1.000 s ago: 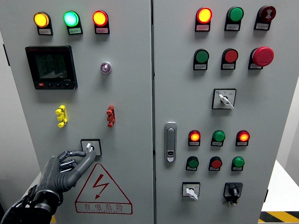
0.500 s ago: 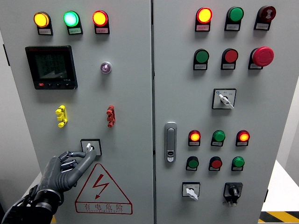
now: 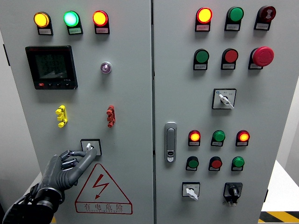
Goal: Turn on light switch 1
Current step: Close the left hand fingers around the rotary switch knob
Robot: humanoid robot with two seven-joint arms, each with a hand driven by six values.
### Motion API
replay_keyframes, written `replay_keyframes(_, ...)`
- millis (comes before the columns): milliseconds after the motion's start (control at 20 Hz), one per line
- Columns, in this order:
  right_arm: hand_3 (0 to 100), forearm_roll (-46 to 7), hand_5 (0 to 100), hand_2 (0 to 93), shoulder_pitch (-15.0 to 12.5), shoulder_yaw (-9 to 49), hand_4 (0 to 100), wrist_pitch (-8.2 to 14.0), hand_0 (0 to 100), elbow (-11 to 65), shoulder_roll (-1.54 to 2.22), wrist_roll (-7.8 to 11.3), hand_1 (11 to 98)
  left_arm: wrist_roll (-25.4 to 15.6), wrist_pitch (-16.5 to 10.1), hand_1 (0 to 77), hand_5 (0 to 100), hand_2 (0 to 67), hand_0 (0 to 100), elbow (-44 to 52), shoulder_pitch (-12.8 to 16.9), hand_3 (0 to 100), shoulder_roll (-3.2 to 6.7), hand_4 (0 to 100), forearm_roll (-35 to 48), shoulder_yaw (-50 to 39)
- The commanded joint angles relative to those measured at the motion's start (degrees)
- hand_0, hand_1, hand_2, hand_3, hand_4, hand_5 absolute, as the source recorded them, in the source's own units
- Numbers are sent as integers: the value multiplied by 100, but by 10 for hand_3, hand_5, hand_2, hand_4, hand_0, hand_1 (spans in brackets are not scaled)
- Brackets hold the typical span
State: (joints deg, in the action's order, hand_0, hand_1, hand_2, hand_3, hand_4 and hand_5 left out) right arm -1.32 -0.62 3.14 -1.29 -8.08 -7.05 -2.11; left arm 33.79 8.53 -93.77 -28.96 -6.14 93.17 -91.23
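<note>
The rotary switch (image 3: 90,147) is mounted low on the left door of the grey control cabinet (image 3: 135,93), directly above the red triangular shock warning sign (image 3: 102,190). It is seen as a small black square plate with a white lever knob at its centre, the lever tilted toward the upper left. The left hand (image 3: 65,170) is raised from the lower left; its fingers (image 3: 86,161) are curled around the knob and are closed on it. Above the switch, a yellow clip (image 3: 61,116) and a red clip (image 3: 110,116) are fitted
</note>
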Motion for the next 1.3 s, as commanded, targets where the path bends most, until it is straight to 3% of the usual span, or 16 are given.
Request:
replay_keyframes(0,197,0,106,0,1,2,194,5,0,-1,1,0,197,22,0,573,1000,509,0,51,-40,1000,-1,1000,87,0)
replay_keyframes(1250,197,0,106,0,1,2,194,-3,0,-1,1,0,191,92,0,557,1000,528,0,148,-154,1000,-19,1000,87,-9)
